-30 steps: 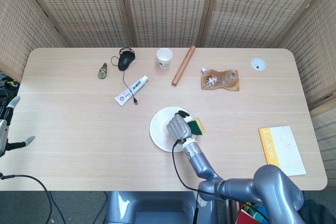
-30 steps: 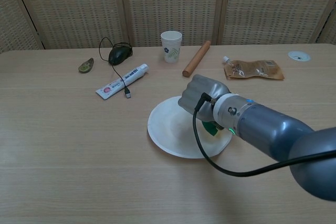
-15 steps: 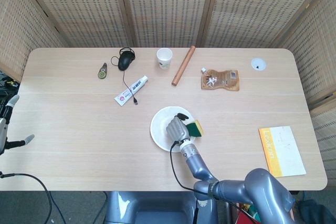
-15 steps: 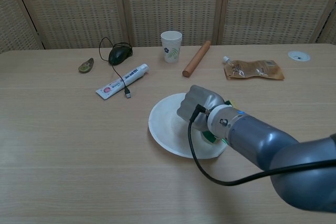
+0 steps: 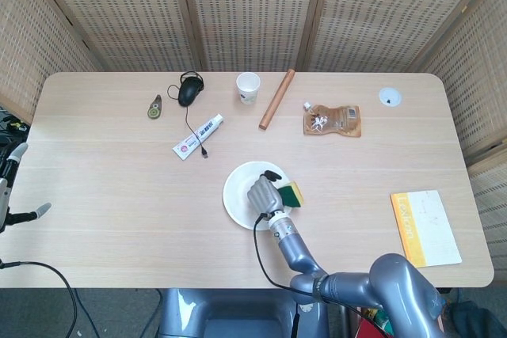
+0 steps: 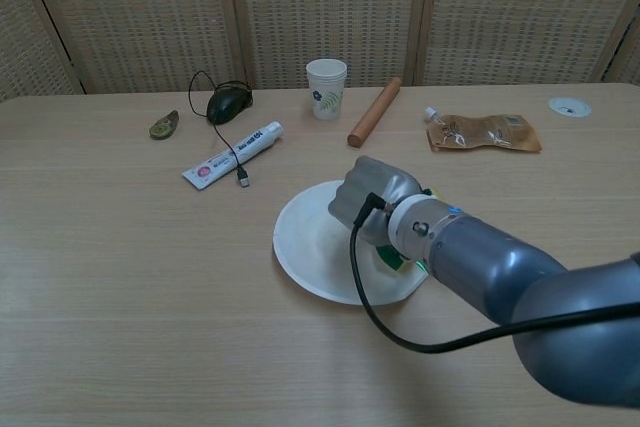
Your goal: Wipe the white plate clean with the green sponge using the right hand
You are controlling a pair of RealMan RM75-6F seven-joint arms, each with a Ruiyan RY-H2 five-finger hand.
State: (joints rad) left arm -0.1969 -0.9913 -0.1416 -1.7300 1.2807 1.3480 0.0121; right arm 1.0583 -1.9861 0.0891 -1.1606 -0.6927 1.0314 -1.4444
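Observation:
The white plate lies at the middle front of the table. My right hand rests on its right half, fingers curled over the green sponge, which it holds against the plate. In the head view the sponge's green and yellow edge pokes out to the right of the hand. In the chest view only a small green bit shows under the wrist. My left hand hangs past the table's left edge with its fingers apart, holding nothing.
Behind the plate are a toothpaste tube, a wired black mouse, a paper cup, a wooden rolling pin and a brown pouch. A book lies at the right front edge.
My right hand has slid the sponge a little to the left, and the plate has shifted left with it. The left hand has stayed put.

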